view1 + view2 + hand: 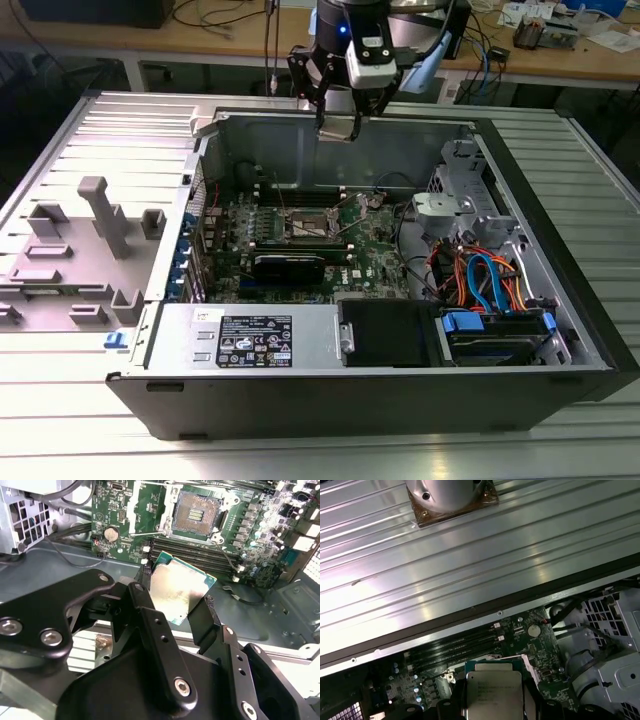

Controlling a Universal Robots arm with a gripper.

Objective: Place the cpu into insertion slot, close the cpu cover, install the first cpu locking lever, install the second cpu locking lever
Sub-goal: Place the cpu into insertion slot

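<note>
My gripper (339, 122) hangs over the back wall of the open computer case (560, 300), shut on the cpu (181, 591). The cpu is a flat square chip with a dull silver top and a green edge, pinched on two opposite sides by the black fingers (150, 607). The cpu (493, 692) is also in the first wrist view, held above the green motherboard (370, 250). The insertion slot (196, 511) lies uncovered beyond the chip, its dark centre showing; in the exterior view the slot (305, 226) sits mid-board. A thin silvery frame beside the slot looks like the cpu cover (146, 530), swung open.
Long black memory slots (200, 555) run next to the socket. A black card (290, 265) lies in front of it. The power supply (250, 340) fills the case's front left. Cables and a drive cage (485, 280) crowd the exterior view's right. Grey fixtures (90, 240) stand on the exterior view's left.
</note>
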